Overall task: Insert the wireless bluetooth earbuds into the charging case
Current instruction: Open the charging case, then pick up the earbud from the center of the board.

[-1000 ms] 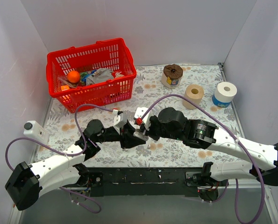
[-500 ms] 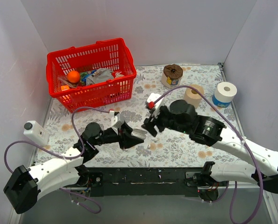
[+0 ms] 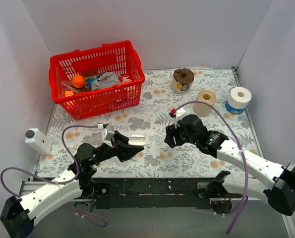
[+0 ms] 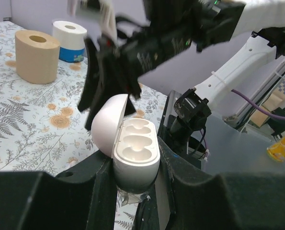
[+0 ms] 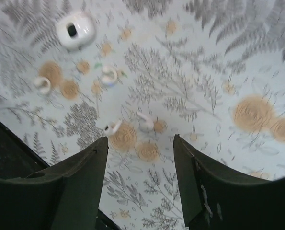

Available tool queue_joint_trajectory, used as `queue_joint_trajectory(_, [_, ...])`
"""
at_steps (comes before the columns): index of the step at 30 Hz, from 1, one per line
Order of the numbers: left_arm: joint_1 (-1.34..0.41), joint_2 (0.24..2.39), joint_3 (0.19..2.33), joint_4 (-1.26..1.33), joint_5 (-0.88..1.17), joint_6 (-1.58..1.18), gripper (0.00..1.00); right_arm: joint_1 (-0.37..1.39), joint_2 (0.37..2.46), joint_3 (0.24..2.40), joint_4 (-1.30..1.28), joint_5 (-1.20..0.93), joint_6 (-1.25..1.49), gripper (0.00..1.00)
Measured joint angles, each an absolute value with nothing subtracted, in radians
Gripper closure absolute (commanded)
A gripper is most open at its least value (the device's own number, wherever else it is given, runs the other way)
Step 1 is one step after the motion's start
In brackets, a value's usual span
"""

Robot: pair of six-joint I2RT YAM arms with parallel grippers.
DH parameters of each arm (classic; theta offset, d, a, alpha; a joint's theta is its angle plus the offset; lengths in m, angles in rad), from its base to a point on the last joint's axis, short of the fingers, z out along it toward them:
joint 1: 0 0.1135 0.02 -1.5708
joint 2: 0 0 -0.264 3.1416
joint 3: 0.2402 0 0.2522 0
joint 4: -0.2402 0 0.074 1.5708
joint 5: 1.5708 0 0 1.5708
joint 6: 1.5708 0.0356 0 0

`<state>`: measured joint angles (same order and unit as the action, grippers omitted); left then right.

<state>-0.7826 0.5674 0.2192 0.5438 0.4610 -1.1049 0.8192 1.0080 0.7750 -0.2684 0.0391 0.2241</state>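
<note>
Floral tablecloth (image 3: 152, 99) over the table, grey walls on three sides.

- Left gripper (image 4: 134, 165): pinching the case (image 4: 135, 152) by its lower body. The case looks to be held off the cloth. Lid (image 4: 108, 120) is hinged back and both sockets are empty.
- Right gripper (image 5: 139, 140): fingers spread with nothing between them, hanging over the cloth near the case.
- Earbuds (image 5: 145, 121): both lie flat on the cloth, close together and just ahead of the right fingers.
- Other small white pieces (image 5: 74, 28) lie farther off on the same cloth. Cannot tell what they are.

Risks from here (judgement):
1. The buds are tiny and glossy, so an off-centre pinch may squirt one out sideways.
2. With the two so close, a finger coming down on one could knock the other away.
3. Fingers set too low may snag or drag the cloth and shift both buds.
4. The stray white pieces could be taken for a bud.
5. A bud gripped with its stem turned wrong will not seat in its socket.
6. Pressing down on a case held only by a side pinch could tilt it, make it slip, or flip the lid shut.
</note>
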Motion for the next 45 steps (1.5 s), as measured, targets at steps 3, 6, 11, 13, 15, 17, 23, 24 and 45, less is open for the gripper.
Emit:
queue_joint_trajectory(3, [-0.783, 0.529, 0.192, 0.555, 0.424, -1.147, 1.00, 0.819, 1.046, 0.650, -0.272, 0.037, 0.270, 0.37])
queue_joint_trajectory(6, [-0.783, 0.484, 0.141, 0.561, 0.379, -1.194, 1.00, 0.821, 1.060, 0.610, -0.274, 0.030, 0.296, 0.39])
queue_joint_trajectory(11, [-0.791, 0.447, 0.105, 0.546, 0.320, -1.224, 1.00, 0.830, 1.091, 0.613, -0.236, 0.058, 0.311, 0.45])
queue_joint_trajectory(13, [-0.794, 0.447, 0.106, 0.545, 0.306, -1.225, 1.00, 0.831, 1.106, 0.613, -0.231, 0.068, 0.312, 0.46])
queue_joint_trajectory(15, [-0.794, 0.463, 0.109, 0.545, 0.299, -1.224, 1.00, 0.832, 1.128, 0.613, -0.226, 0.072, 0.318, 0.46])
queue_joint_trajectory(17, [-0.794, 0.488, 0.114, 0.545, 0.296, -1.222, 1.00, 0.831, 1.157, 0.613, -0.220, 0.072, 0.332, 0.46])
queue_joint_trajectory(23, [-0.796, 0.513, 0.118, 0.530, 0.288, -1.216, 1.00, 0.833, 1.218, 0.611, -0.182, 0.068, 0.381, 0.61])
queue_joint_trajectory(24, [-0.796, 0.513, 0.120, 0.527, 0.287, -1.214, 1.00, 0.835, 1.227, 0.611, -0.174, 0.068, 0.387, 0.67])
queue_joint_trajectory(45, [-0.796, 0.502, 0.134, 0.500, 0.281, -1.201, 1.00, 0.877, 1.342, 0.573, -0.098, 0.078, 0.416, 0.99])
